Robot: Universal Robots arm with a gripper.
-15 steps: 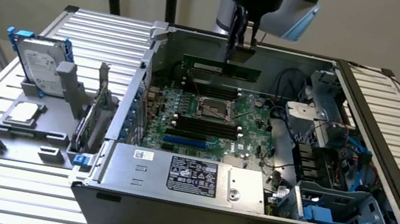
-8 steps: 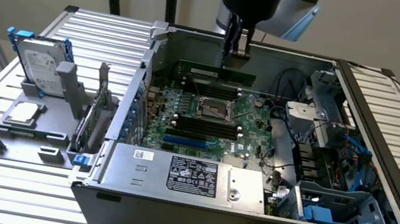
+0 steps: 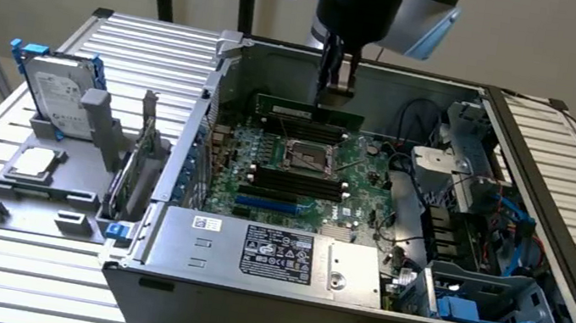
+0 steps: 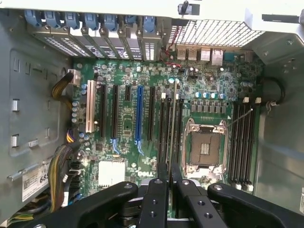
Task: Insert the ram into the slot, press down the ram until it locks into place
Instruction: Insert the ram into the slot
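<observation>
Holding: my gripper [image 3: 335,96] is closed tight on the ram [image 3: 307,113], pinching the middle of its top edge.
Ram place: it stands on its long edge, held high inside the computer case [image 3: 278,70]. It is over the green motherboard [image 3: 370,163], just on the near side of the square chip socket [image 3: 309,156].
Slot: the black slots [image 4: 164,128] lie right under the ram, in line with it.
Done: the ram is up in my grip and lined up, I think.
Left: its bottom edge is still well above the slots, so the push down is not done.
Feel: the ram is thin, flat, hard and green. The slots are long, narrow black plastic. The case is grey metal.
</observation>
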